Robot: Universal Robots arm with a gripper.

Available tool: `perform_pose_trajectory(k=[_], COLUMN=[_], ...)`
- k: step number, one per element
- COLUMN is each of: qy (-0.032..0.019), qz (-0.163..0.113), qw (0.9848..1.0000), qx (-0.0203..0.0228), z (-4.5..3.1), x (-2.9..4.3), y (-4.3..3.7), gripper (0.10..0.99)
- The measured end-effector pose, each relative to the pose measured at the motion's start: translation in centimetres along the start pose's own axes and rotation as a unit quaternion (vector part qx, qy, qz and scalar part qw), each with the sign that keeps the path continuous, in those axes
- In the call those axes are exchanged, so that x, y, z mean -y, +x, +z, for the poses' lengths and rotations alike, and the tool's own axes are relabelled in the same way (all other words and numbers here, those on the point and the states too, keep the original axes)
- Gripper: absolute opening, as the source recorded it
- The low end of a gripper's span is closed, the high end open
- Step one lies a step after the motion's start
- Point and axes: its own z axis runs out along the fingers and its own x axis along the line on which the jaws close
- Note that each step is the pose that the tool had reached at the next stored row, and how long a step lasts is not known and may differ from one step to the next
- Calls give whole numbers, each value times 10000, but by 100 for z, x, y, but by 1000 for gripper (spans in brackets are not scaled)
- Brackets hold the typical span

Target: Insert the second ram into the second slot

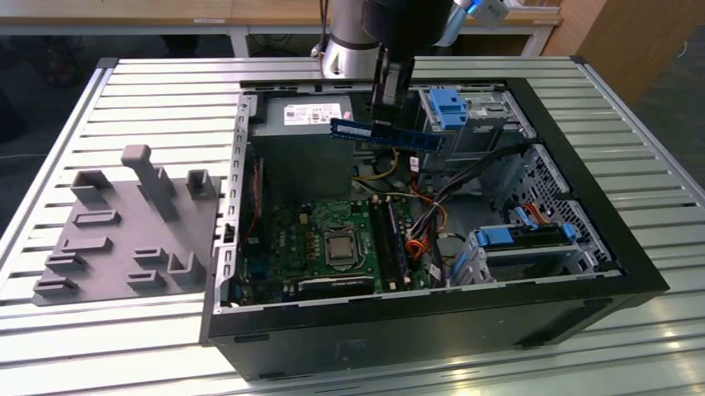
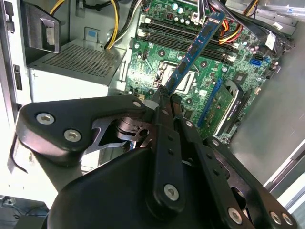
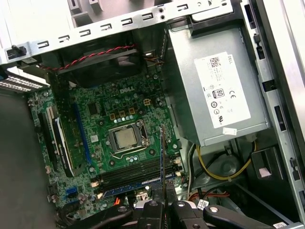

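My gripper (image 1: 388, 117) hangs over the back of the open computer case (image 1: 617, 247), shut on the second ram (image 1: 388, 134). This is a thin dark-blue strip with a small white label, held level and well above the motherboard (image 1: 297, 239). In the second wrist view the ram (image 2: 198, 47) sticks out from the gripper (image 2: 164, 94) towards the board. In the first wrist view the ram (image 3: 162, 152) appears edge-on above the gripper (image 3: 164, 198). The black memory slots (image 3: 136, 171) lie beside the processor socket (image 3: 126, 139). A blue strip (image 3: 133, 186) sits in the slot row nearest the gripper.
A grey power supply (image 1: 303, 115) fills the case's back corner. Bright-blue drive-bay clips (image 1: 450, 107) and a drive cage (image 1: 518, 239) stand on the exterior view's right, with loose cables (image 1: 441, 206) between. A grey fixture plate (image 1: 121, 231) lies outside the case on the exterior view's left.
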Motion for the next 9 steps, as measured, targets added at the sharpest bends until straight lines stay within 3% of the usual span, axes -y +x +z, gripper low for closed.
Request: perform_pose_trajectory(k=[9], qy=[1], qz=[49], qw=[10000], qx=[2], z=[1], x=[0], y=[0], gripper=[133])
